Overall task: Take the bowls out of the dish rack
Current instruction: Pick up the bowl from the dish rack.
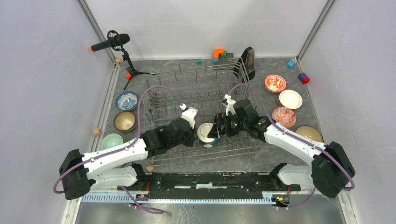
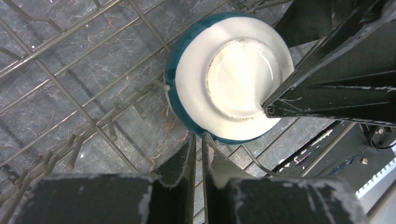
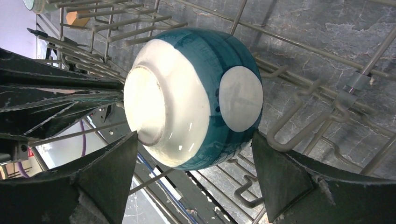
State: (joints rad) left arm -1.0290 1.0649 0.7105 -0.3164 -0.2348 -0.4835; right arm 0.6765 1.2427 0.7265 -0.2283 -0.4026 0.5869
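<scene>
A teal bowl with a white base (image 1: 205, 134) lies on its side among the tines at the front of the grey wire dish rack (image 1: 201, 84). My right gripper (image 3: 194, 135) is open, its jaws standing on either side of the bowl (image 3: 196, 93), one finger by the white foot, the other by the rim side. It reaches in from the right in the top view (image 1: 216, 130). My left gripper (image 2: 198, 137) is shut and empty, its tips just below the bowl (image 2: 229, 74), on its left in the top view (image 1: 193, 132). Rack wires (image 2: 70, 98) lie under both.
Left of the rack stand a blue-white bowl (image 1: 126, 100), a tan bowl (image 1: 124, 121) and a mint bowl (image 1: 111, 141). On the right are a red-floral bowl (image 1: 275, 83), a white bowl (image 1: 290, 99), a red-lattice bowl (image 1: 284, 116) and another bowl (image 1: 308, 134). A microphone stand (image 1: 110, 43) and coloured blocks (image 1: 218, 53) sit at the back.
</scene>
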